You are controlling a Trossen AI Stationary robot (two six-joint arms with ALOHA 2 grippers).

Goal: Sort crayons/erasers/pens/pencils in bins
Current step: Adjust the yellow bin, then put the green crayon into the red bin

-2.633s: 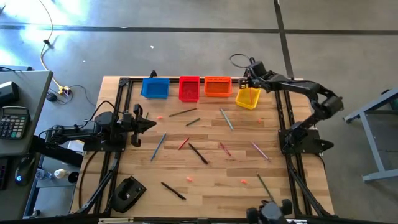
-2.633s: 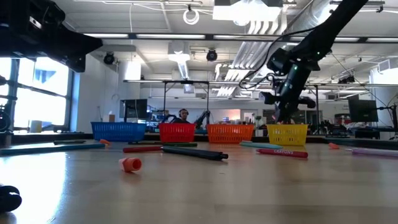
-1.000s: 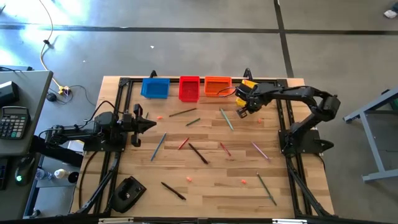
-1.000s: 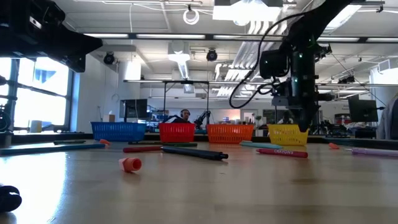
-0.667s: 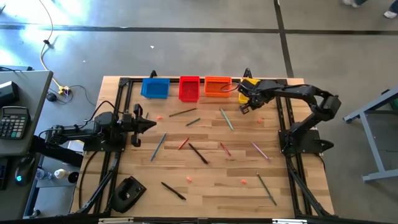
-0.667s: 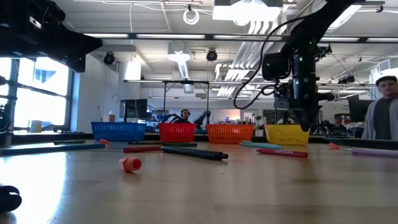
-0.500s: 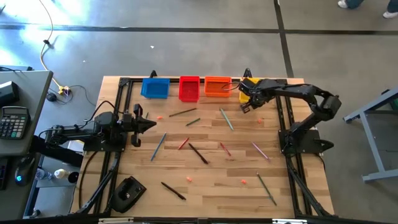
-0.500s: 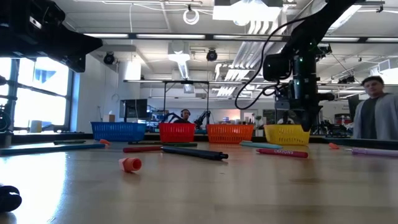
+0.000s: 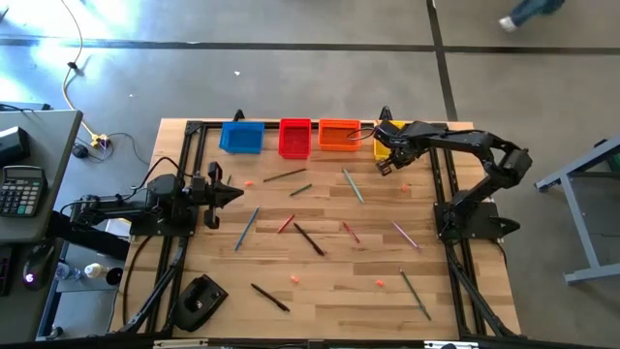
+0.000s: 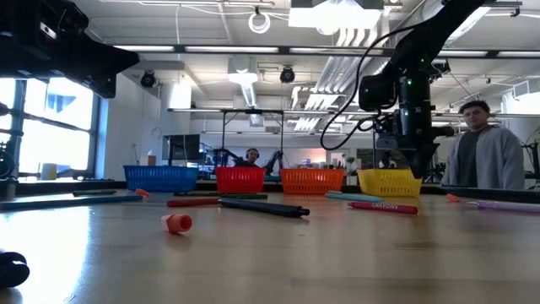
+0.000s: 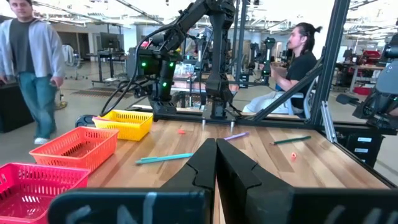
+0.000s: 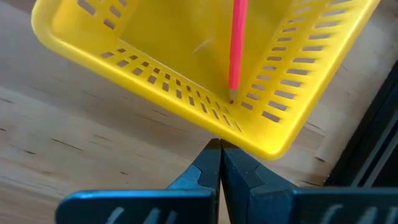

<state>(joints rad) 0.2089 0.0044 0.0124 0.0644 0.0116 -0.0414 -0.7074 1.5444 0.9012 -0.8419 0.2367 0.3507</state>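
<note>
The right pincer [image 9: 385, 167] is clenched on nothing, its tips just against the outer wall of the yellow bin [image 12: 186, 81], which holds one pink pencil [image 12: 236, 46]. That bin sits at the end of the row after the blue bin [image 9: 241, 137], red bin [image 9: 294, 138] and orange bin [image 9: 338, 135]. The left pincer [image 9: 235, 192] waits clenched at the bench's [image 9: 329, 291] left edge. Pencils and pens lie scattered mid-bench; small erasers [image 9: 294, 279] dot it. The sticks look light, stiff and prone to roll, best pinched at mid-length; the erasers look soft and grippy, best nipped squarely from above.
</note>
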